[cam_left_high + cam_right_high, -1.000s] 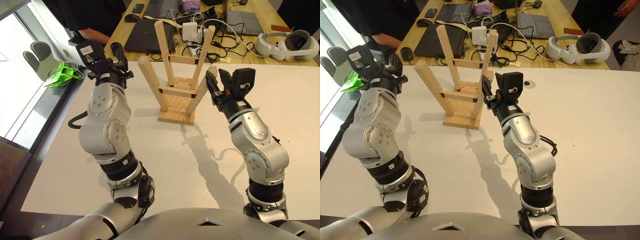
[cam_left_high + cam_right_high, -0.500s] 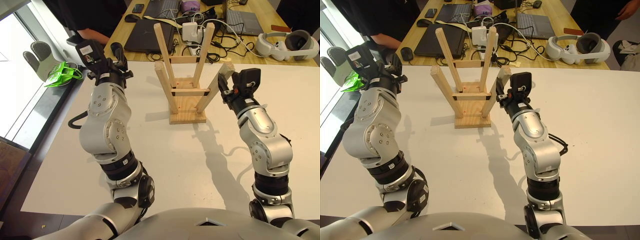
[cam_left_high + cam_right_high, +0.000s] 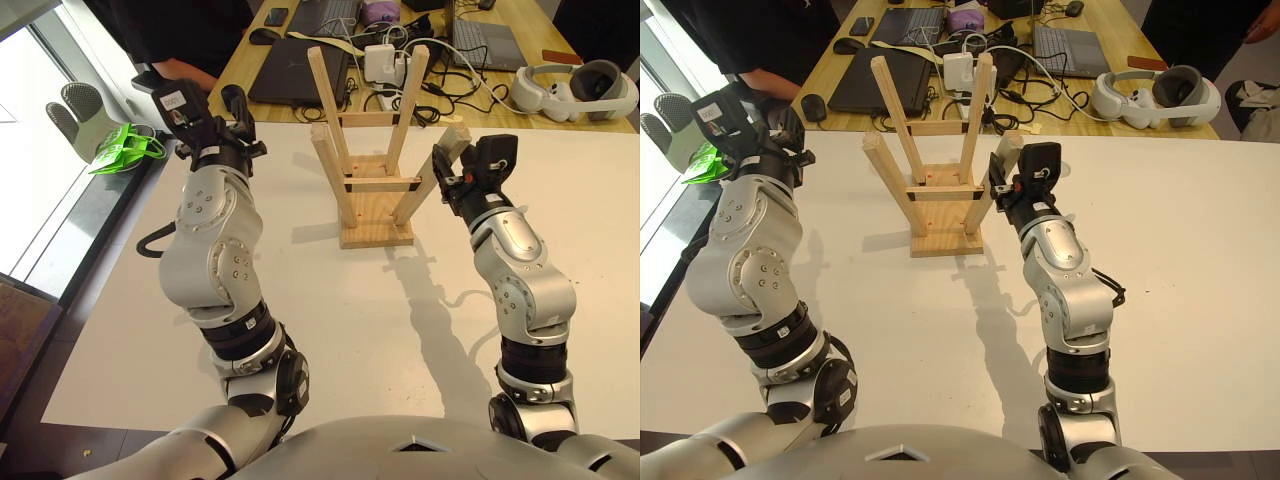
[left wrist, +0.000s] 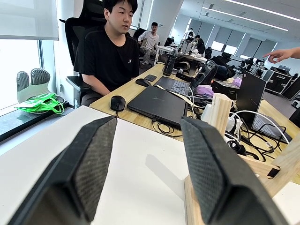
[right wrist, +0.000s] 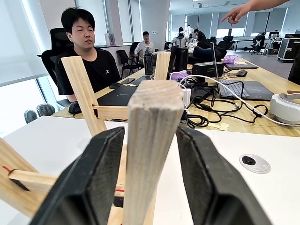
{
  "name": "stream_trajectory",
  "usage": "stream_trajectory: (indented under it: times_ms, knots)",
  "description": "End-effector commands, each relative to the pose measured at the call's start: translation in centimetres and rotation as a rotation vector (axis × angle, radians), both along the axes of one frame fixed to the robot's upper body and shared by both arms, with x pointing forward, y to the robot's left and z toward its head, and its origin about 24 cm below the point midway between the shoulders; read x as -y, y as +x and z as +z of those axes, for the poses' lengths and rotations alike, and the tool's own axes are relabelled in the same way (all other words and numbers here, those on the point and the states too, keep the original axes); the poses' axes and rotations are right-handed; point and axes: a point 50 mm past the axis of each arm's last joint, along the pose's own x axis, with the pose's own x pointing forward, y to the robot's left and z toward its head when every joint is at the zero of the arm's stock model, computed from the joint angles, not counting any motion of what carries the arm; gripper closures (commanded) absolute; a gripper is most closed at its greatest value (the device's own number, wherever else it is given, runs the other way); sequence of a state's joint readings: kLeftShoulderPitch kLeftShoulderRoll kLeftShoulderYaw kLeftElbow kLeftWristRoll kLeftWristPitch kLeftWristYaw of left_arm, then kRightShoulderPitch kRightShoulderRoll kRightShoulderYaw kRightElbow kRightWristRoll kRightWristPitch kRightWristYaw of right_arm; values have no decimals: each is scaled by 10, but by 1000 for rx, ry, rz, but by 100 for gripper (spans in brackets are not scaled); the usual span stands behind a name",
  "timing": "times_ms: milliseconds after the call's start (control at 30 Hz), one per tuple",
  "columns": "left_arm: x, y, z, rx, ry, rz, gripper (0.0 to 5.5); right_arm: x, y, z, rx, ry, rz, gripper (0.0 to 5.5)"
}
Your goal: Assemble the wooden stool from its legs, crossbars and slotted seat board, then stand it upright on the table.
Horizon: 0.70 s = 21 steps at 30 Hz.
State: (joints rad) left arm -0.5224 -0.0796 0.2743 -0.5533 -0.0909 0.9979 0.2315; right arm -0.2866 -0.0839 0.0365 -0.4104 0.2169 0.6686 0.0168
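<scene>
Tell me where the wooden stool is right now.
In the left eye view, the pale wooden stool rests upside down on the white table, centred near its far edge, with the right hand at its right-side leg.

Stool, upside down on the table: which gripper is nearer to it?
Right. The right gripper sits around the tip of one upturned leg of the stool; the left gripper hangs open off to the stool's left, clear of it.
</scene>
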Motion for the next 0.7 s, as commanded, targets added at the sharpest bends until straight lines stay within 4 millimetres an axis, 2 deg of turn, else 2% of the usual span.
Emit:
stream_trajectory:
  times_ms: [33,700]
  knots:
    - [1,2,3,6,6,-6,301,-1,0,3,14,7,-4,350]
    - [2,1,4,8,5,-2,301,-3,-1,4,13,12,0,350]
